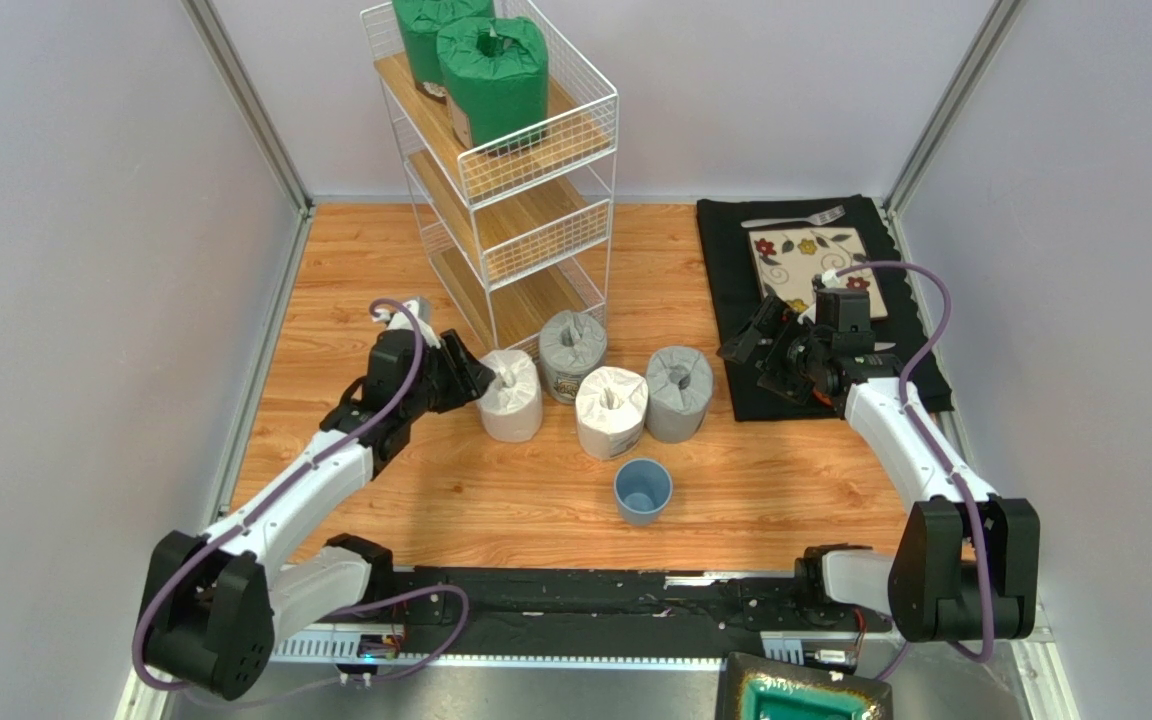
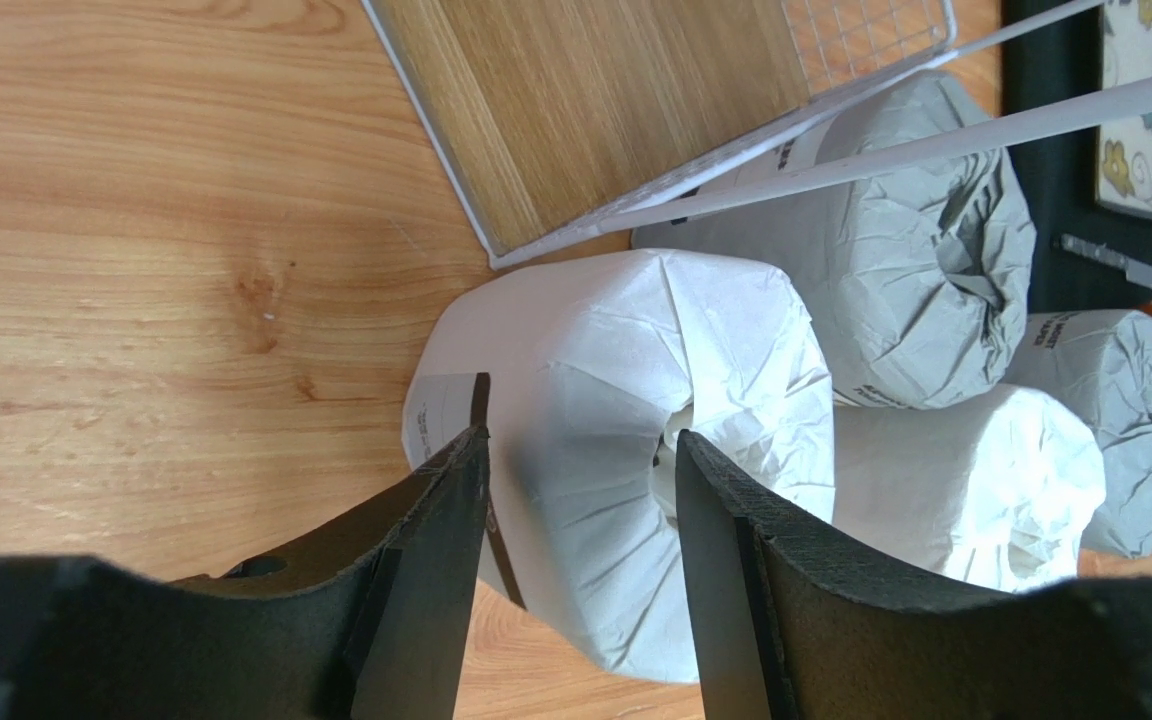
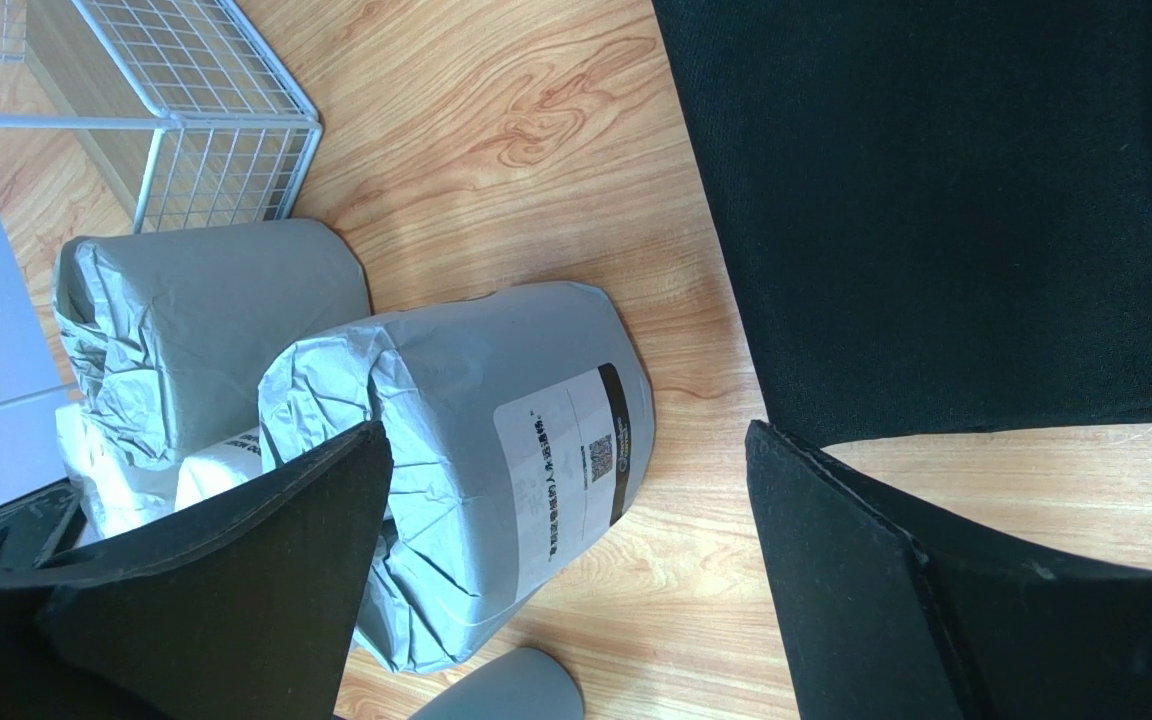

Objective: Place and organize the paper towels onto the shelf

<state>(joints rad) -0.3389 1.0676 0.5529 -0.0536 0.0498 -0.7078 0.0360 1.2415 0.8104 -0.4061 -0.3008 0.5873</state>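
Four rolls (image 1: 608, 413) cluster by the shelf (image 1: 530, 218), cup (image 1: 642, 489) nearby; left pincer (image 2: 582, 443) straddles a white roll (image 1: 510, 395), grip unclear; right pincer (image 3: 564, 435) spread.

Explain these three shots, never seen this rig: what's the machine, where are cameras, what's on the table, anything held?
Two robot arms sit at the near edge of the table, each with a two-finger gripper. The wide picture looks down from above and behind; the other two are wrist cameras, so the black wedges are each arm's own fingers. On it stand two white rolls and two grey rolls of paper towel, a blue cup, and a black mat with a flowered plate. Two green rolls sit on the wire shelf, top tier. The left gripper straddles the leftmost white roll: one finger outside, one at its hollow top; whether it pinches yet is unclear. The right gripper is open and empty.
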